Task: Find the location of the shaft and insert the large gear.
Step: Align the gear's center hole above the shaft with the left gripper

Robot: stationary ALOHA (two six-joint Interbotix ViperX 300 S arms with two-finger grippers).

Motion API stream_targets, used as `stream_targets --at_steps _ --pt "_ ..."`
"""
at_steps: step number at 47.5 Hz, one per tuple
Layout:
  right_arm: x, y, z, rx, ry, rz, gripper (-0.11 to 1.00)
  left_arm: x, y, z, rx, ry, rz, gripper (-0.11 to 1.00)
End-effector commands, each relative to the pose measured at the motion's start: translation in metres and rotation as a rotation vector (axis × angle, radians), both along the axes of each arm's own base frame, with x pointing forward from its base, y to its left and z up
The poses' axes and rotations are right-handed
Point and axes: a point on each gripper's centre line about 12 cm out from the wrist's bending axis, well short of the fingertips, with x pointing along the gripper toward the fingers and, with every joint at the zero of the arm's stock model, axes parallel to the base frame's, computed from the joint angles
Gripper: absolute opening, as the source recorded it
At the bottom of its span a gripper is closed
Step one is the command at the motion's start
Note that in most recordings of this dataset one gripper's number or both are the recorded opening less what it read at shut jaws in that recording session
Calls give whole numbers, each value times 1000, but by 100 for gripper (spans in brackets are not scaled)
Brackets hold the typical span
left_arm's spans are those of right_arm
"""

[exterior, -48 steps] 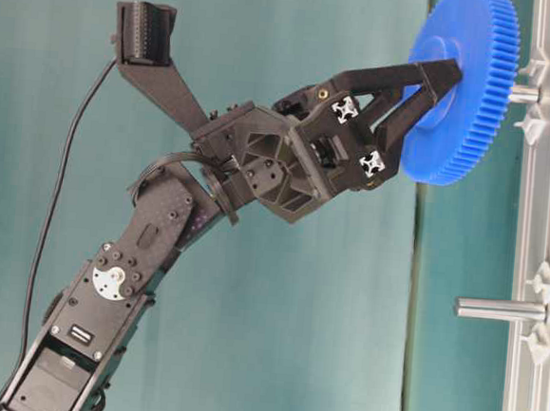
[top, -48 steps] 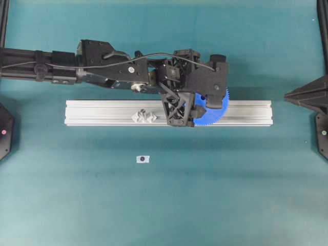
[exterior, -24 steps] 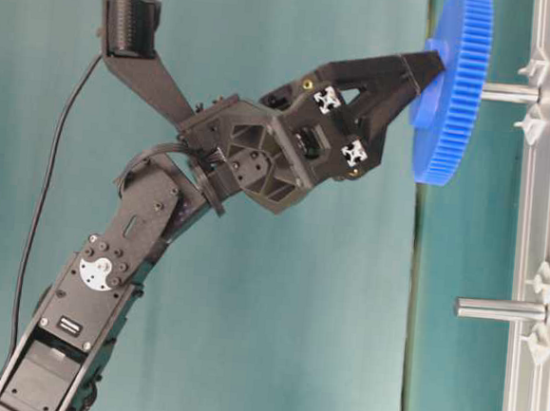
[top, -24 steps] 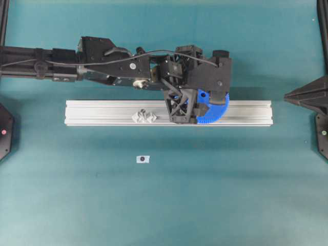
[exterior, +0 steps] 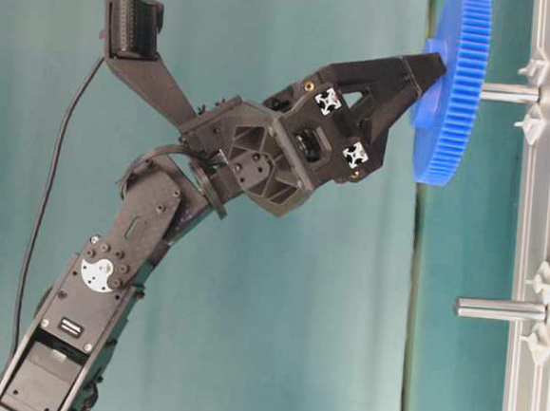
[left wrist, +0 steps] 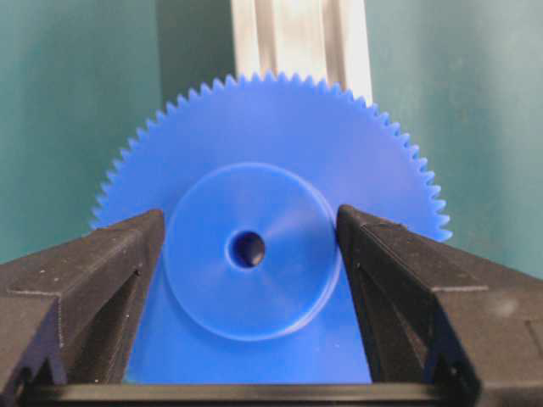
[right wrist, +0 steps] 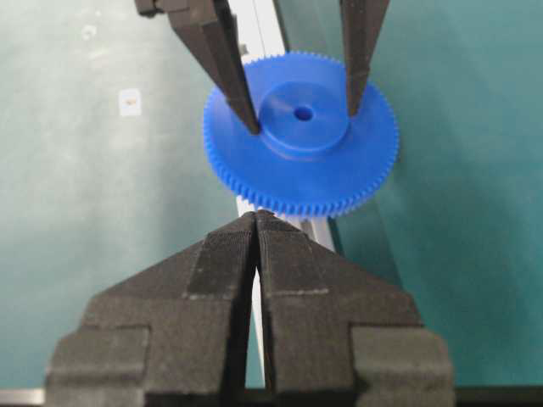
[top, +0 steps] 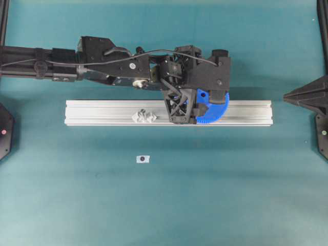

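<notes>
The large gear (top: pixel 212 110), a bright blue toothed disc with a raised hub, hangs level over the aluminium rail (top: pixel 102 113). My left gripper (top: pixel 192 110) is shut on the large gear, one finger pressing each side of the hub (left wrist: pixel 254 292). From the side, the gear (exterior: pixel 456 86) sits at the tip of the shaft (exterior: pixel 509 92), a thin grey pin between two clear mounts. The wrist view does not show whether the pin is inside the centre hole (left wrist: pixel 246 249). My right gripper (right wrist: pixel 256 214) is shut and empty, parked at the right edge (top: pixel 285 96).
A second, similar pin (exterior: pixel 500 308) stands bare on the rail further left, between its clear mounts (top: pixel 144 116). A small white tag with a dark dot (top: pixel 143 159) lies on the teal table in front of the rail.
A second ago the gear was tilted and close to the rail. It now sits level, further out along the pin. Almost nothing moved in the last half second.
</notes>
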Motion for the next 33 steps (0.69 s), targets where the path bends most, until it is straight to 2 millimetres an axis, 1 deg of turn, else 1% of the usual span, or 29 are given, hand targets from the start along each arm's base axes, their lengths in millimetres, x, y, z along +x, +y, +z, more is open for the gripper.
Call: stream_targets --at_steps 1,8,17,33 --pt "2 -1 4 7 -13 -6 7 0 -7 7 -11 -17 -2 80" --pt "2 -1 4 7 -13 -6 7 -5 -9 -2 -41 4 19 80" --pt "2 -1 4 9 -13 -6 7 -4 -8 3 -37 -9 18 80" --pt "2 -1 5 7 -16 -6 7 -2 -6 36 -34 -57 22 81"
